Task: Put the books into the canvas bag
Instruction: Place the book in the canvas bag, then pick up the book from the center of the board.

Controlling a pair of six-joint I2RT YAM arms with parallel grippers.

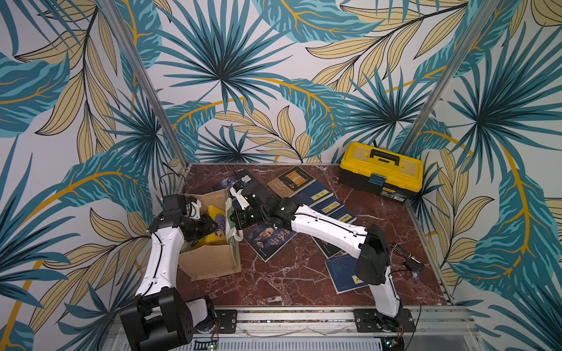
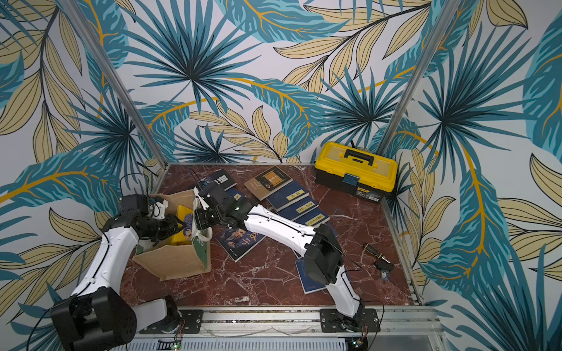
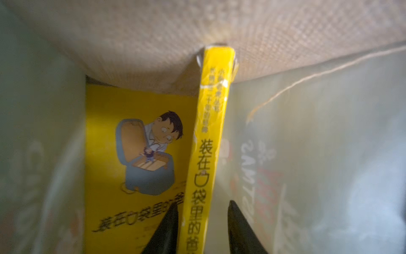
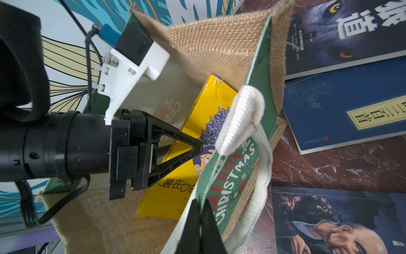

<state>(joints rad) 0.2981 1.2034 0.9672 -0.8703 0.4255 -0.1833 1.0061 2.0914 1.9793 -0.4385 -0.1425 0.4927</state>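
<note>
The canvas bag [image 1: 209, 261] stands open at the table's left. My right gripper [image 4: 200, 201] is shut on its green printed rim [image 4: 230, 176], beside a white rope handle. My left gripper [image 3: 203, 202] reaches down inside the bag, open, its fingers either side of the spine of an upright yellow book [image 3: 211, 136], with a gap on one side. A second yellow book [image 3: 131, 143] leans behind it. Several books lie on the table: navy ones with yellow labels [image 1: 331, 206], a tan-brown one [image 1: 282, 185], one with an old man's face [image 1: 267, 240], a blue one [image 1: 343, 273].
A yellow-and-black toolbox [image 1: 381, 170] sits at the back right corner. A small dark hand tool [image 1: 407, 255] lies near the right edge. My right arm [image 1: 328, 228] stretches across the books in the middle. Walls close in the back and both sides.
</note>
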